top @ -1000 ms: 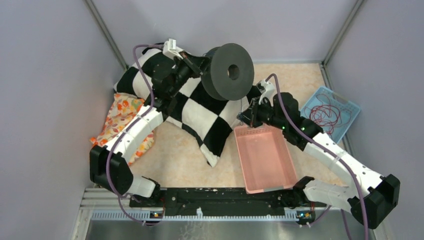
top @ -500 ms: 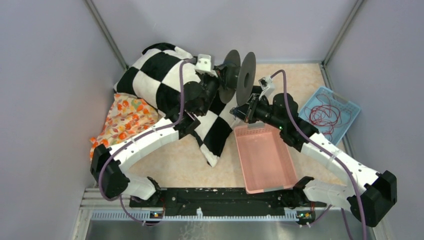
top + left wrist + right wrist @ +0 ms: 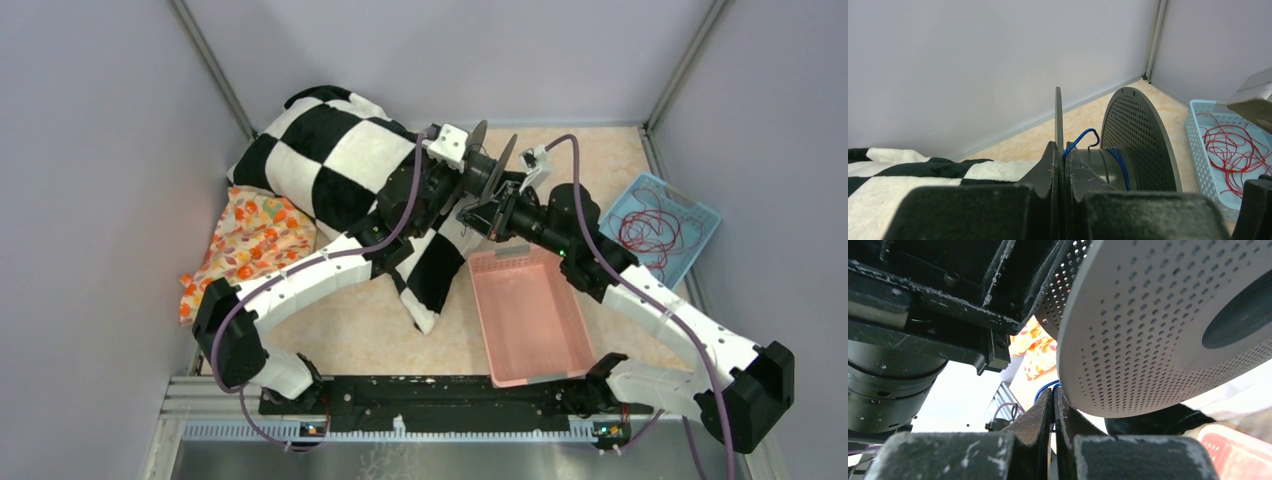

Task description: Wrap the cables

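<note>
A dark grey spool [image 3: 487, 168] with two perforated flanges is held up over the checkered pillow. My left gripper [image 3: 1060, 147] is shut on the spool's thin near flange [image 3: 1058, 112]; it shows in the top view [image 3: 470, 172] too. The thin blue cable [image 3: 1118, 161] lies in a few turns round the spool's hub, with a bent loop by my left fingertips. My right gripper [image 3: 1053, 392] is shut on the blue cable [image 3: 1044, 388] just below the far flange [image 3: 1158, 325]. In the top view it [image 3: 478, 213] sits right under the spool.
A pink tray [image 3: 575, 335] lies near the middle front. A light blue basket [image 3: 700, 215] holding red cables [image 3: 650, 228] stands at the right, also in the left wrist view [image 3: 1198, 150]. A black-and-white pillow [image 3: 340, 160] and a floral cloth [image 3: 250, 235] lie at the left.
My left arm has swung the spool to the right and turned it from face-on to edge-on, bringing it close above my right gripper. The right gripper has shifted slightly left.
</note>
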Robot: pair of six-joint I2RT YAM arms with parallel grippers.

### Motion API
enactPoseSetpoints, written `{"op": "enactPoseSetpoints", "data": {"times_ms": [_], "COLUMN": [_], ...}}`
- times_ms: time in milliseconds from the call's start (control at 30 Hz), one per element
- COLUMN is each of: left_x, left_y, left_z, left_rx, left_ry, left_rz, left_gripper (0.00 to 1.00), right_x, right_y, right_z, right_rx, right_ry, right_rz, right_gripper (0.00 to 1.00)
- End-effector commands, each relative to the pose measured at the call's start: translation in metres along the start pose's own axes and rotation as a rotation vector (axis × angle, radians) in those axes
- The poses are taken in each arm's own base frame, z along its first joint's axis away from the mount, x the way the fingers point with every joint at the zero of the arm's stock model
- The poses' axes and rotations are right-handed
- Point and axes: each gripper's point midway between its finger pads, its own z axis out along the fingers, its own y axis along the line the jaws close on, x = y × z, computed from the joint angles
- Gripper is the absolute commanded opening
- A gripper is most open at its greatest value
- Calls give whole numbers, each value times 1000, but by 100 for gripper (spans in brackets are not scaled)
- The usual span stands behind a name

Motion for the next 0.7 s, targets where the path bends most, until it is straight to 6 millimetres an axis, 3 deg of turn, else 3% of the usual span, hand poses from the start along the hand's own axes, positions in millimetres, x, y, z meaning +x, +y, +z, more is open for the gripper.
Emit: {"op": "enactPoseSetpoints", "data": {"times_ms": [0, 233, 533, 667], "left_x": [-44, -49, -57, -62], "left_y": [-19, -29, -40, -42], "left_z": [-7, -20, -34, -37], "left_rx": [108, 200, 304, 317], "left_ry": [-129, -128, -139, -148], "left_rz": [-5, 29, 91, 79], "left_gripper": [0, 0, 0, 0], "right_x": [-35, -55, -71, -74], "right_y": [17, 11, -26, -31], "right_z": [-3, -12, -24, -25], "right_rx": [-12, 63, 308, 342], "right_ry": [-121, -185, -164, -132], "right_rz": [-41, -114, -295, -381], "right_gripper": [0, 1, 6, 4]}}
